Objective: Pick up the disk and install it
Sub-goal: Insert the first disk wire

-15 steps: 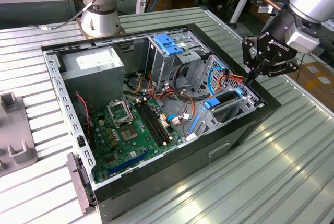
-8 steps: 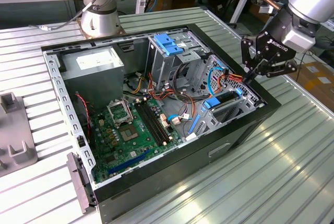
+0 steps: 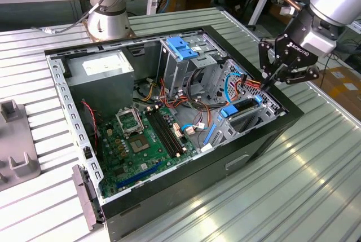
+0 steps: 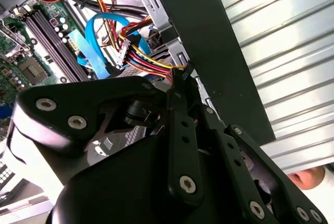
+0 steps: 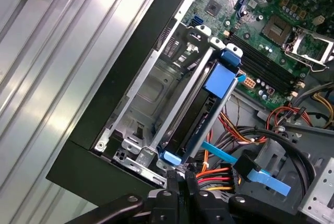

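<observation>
The black linkage gripper [image 3: 269, 79], fingers seemingly pinched together, hovers right of centre by the blue-railed grey metal disk [image 3: 241, 108]; its coloured wire bundle [image 3: 243, 86] could snag.

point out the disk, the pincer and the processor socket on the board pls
disk [image 5: 222, 80], first wrist view, on the blue rail at its end.
pincer [image 3: 269, 81], exterior view, at the fingertips above the computer case's corner.
processor socket [image 3: 128, 121], exterior view, on its metal frame on the green board.
</observation>
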Tool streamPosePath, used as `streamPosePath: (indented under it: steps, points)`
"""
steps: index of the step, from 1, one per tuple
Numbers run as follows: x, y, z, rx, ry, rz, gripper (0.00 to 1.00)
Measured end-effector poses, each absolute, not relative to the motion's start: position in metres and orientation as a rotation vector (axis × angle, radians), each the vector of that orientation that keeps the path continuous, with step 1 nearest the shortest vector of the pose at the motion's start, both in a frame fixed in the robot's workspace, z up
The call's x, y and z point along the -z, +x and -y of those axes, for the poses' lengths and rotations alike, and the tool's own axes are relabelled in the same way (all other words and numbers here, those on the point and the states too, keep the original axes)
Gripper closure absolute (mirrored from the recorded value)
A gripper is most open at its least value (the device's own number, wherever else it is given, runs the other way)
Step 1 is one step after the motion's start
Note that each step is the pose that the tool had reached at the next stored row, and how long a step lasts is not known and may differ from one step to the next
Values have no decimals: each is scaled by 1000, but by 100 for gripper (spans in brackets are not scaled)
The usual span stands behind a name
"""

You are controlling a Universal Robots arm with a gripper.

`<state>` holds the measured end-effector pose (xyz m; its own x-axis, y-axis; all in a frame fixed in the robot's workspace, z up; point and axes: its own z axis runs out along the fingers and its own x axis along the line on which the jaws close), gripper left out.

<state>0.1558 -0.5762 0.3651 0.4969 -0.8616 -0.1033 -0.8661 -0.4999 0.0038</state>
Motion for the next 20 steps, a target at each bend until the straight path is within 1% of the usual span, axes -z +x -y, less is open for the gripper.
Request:
streamPosePath:
  steps: [20]
  points:
    - [-365,140,576,-139,-2563,-1709,83]
